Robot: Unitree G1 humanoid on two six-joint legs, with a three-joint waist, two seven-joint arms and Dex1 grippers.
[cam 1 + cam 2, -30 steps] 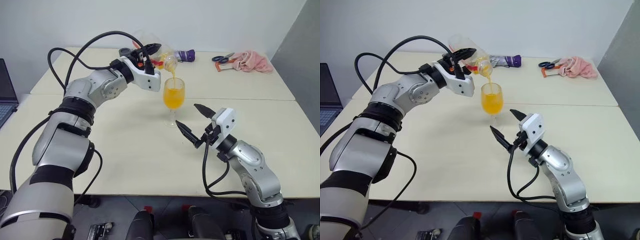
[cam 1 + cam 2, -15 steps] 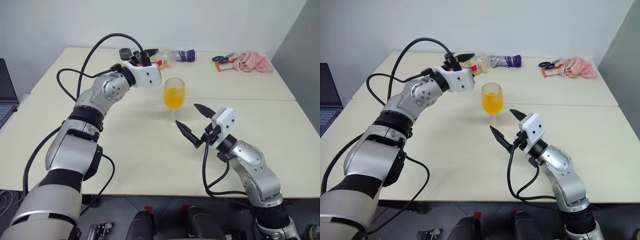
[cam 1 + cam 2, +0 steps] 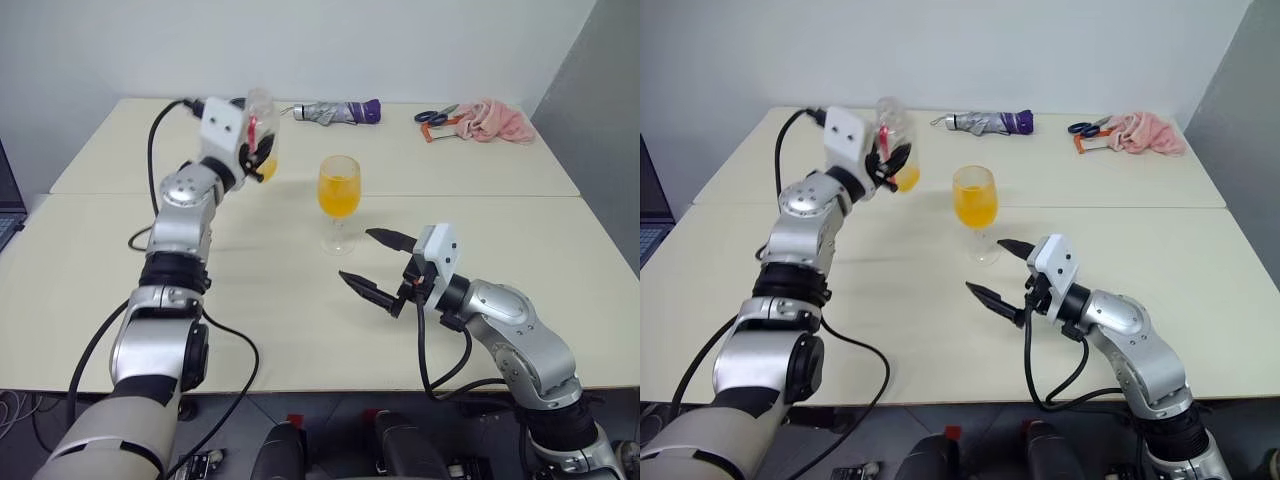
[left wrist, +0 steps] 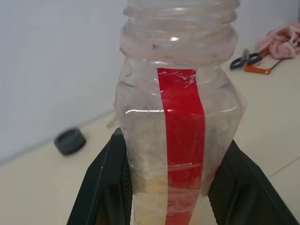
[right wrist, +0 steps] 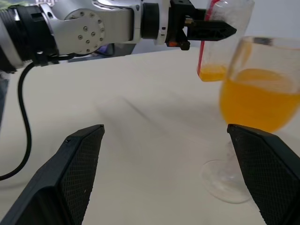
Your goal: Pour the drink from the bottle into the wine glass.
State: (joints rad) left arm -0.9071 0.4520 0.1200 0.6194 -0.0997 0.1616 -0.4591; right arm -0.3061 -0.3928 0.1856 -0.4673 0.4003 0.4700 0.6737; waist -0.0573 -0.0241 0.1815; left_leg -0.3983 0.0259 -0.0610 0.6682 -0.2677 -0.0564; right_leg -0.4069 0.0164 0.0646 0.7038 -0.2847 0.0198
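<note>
Orange-yellow drink [image 3: 338, 201] fills most of the bowl of the clear stemmed wine glass [image 3: 337, 203], which stands upright on the pale bench [image 3: 300, 300] near its middle.

Nearest the robot, the right pincer [image 3: 372, 264] is held well above the bench, just short of the glass's round foot and a little to its right. Its two black fingers [image 5: 79, 164] are spread wide with nothing between them; in the right wrist view the glass rises close to one finger, not touching it.

Farther off and to the left of the glass, the left pincer [image 3: 258, 148] is pressed together on the small clear plastic bottle with a red vertical stripe [image 4: 180, 140]. The bottle stands upright in the grip, held above the bench, its threaded mouth open and uppermost. Only a shallow layer of orange liquid lies at its bottom, level with the upper part of the glass's bowl. Bottle and glass are apart, with bare bench between them.

Behind the bottle, a small dark round cap [image 4: 70, 141] lies on the bench toward the wall. Along the far edge lie a folded umbrella, grey with a purple end [image 3: 330, 111], then scissors with blue handles [image 3: 433, 116] and a crumpled pink cloth [image 3: 490, 120] at the far right corner.
</note>
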